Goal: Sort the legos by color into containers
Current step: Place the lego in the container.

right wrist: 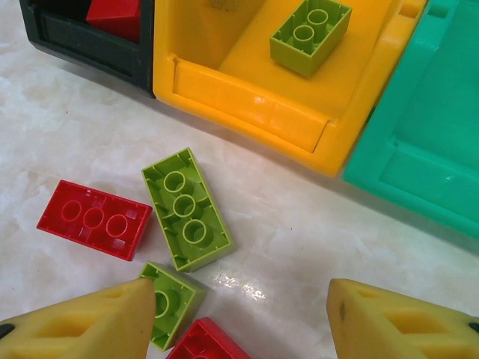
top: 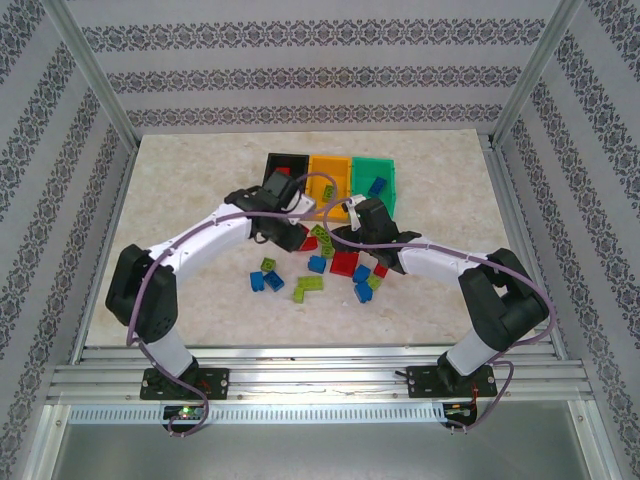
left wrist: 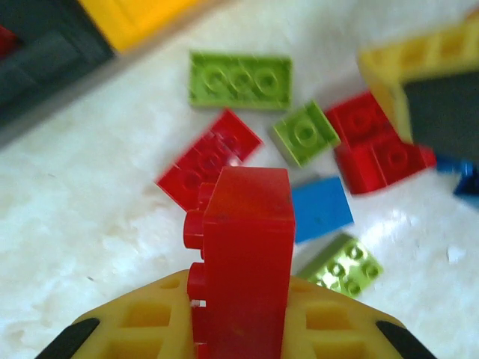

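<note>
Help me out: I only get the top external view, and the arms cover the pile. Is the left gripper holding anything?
Observer: Yes. The left wrist view shows the left gripper shut on a red brick that sticks out from between its fingers.
Operator: And the right gripper?
Observer: The right gripper is open and holds nothing. It hangs over the table just in front of the orange bin.
Operator: What lies under it?
Observer: A long lime brick lies beside a loose red brick, and a smaller lime brick sits by one finger.
</note>
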Tool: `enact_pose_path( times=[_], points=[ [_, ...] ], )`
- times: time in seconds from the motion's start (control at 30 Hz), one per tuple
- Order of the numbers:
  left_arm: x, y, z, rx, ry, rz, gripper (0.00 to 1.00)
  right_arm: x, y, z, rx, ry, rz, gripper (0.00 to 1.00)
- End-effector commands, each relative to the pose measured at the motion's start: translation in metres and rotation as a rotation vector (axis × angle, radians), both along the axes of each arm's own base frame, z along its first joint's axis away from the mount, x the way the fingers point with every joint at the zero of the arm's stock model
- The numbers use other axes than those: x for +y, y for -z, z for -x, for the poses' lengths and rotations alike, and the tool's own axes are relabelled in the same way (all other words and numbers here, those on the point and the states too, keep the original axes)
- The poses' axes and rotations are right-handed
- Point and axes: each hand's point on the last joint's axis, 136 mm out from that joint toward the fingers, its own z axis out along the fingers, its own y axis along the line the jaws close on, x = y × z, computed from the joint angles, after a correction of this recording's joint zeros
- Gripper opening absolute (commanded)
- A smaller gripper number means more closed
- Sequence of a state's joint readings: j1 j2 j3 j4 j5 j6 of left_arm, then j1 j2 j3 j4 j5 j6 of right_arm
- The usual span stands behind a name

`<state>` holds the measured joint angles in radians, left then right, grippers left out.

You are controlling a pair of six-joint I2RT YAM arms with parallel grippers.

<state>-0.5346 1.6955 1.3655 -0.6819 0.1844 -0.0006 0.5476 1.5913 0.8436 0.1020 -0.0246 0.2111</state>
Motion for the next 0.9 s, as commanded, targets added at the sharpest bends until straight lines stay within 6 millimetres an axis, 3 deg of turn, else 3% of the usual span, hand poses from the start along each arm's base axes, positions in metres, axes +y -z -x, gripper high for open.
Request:
enact_pose_path(
  times=[0.0,0.17,0.4,0.47,0.57,0.63,0.87],
  points=[
    [-0.001,-0.007,-0.032,-0.028,-0.109,0.061,0.00,0.001,-0.012,0.003,-0.021,0.003,-0.022,0.63],
    [0.017,-0.009,-0.084,-0.036,-0.254,-0.041,0.00,-0.004,-0.011,0.001,-0.024,0.017,-0.015,0.63],
    [0.032,-0.014,-0.150,0.011,-0.395,0.053,0.00,-0.003,-0.010,0.000,-0.019,0.015,-0.024,0.63],
    [0.034,-0.010,-0.160,0.031,-0.405,0.053,0.09,-0.003,-0.010,-0.001,-0.016,0.015,-0.024,0.63],
    [0.032,-0.011,-0.164,0.070,-0.405,0.051,0.53,-0.002,-0.011,-0.001,-0.018,0.013,-0.035,0.63],
    [0.030,-0.013,-0.163,0.075,-0.394,0.057,0.68,-0.002,-0.009,-0.001,-0.014,0.011,-0.031,0.63],
    [0.040,-0.015,-0.137,0.081,-0.359,0.027,0.74,-0.001,-0.008,-0.003,0.005,0.016,-0.064,0.63]
  ],
)
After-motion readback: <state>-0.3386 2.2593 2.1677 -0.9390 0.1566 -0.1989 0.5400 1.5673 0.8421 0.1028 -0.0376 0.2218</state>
